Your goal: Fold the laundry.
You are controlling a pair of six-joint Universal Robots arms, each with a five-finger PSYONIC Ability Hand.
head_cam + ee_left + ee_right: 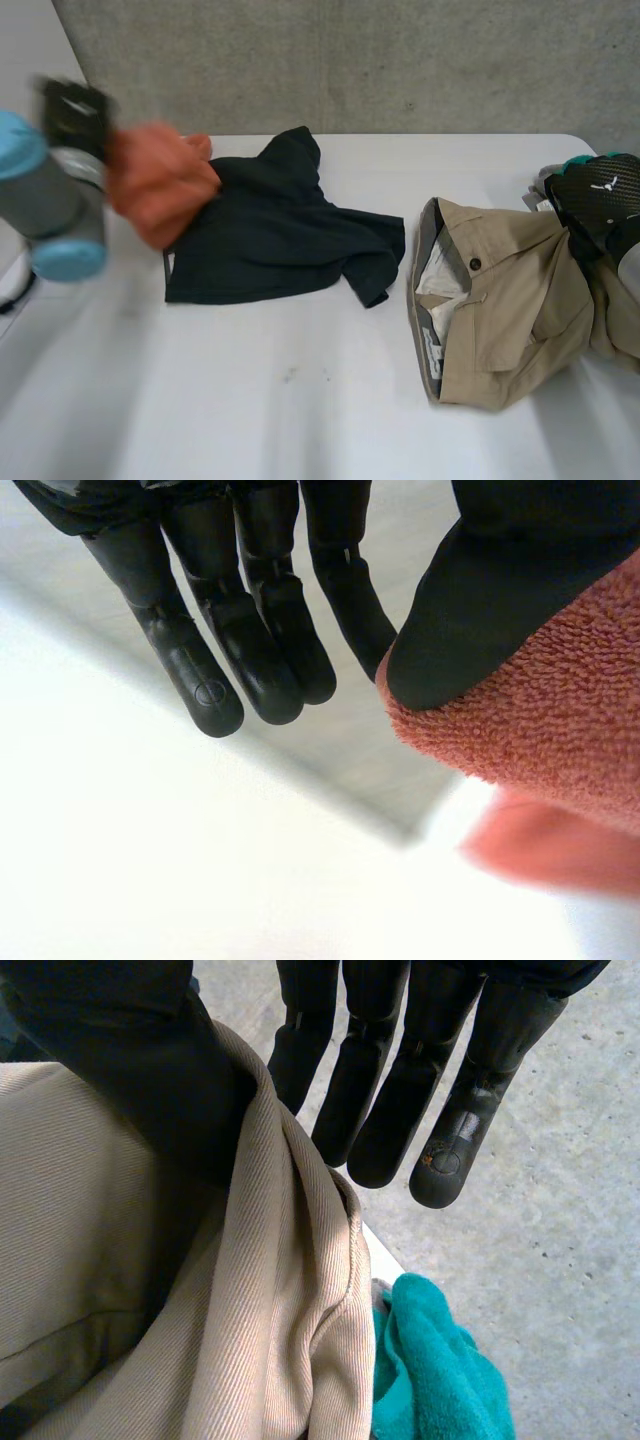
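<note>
- The left hand (240, 630) is up off the worktop (300, 400) at its left side. Its index finger meets the thumb and the other fingers stand apart.
- An orange towel (160, 185) hangs from between that thumb and the index finger. It looks pinched rather than draped.
- The towel is clear of the worktop, probably so that it can be carried away from the pile and laid out alone.
- A dark shirt (270, 225) lies crumpled just beside the towel, towards the back of the worktop, one sleeve flung out to the right. It looks untouched, probably waiting its turn.
- The tan trousers (500, 300) lie on the right half, well apart from the shirt, waistband open and facing the middle.
- The right hand (420, 1080) holds them up at their far right edge. Its thumb and index finger pinch a raised fold of the trousers, and its other fingers are spread off the cloth.
- I judge this a proper grasp, not just a steadying or first-contact hold.
- A teal cloth (435, 1360) is bunched under the trouser edge, towards the back of the worktop.
- Count: one towel, one shirt, one pair of trousers, one teal cloth, two hands.
- None of the laundry is folded yet, so the task looks to be at its start.
</note>
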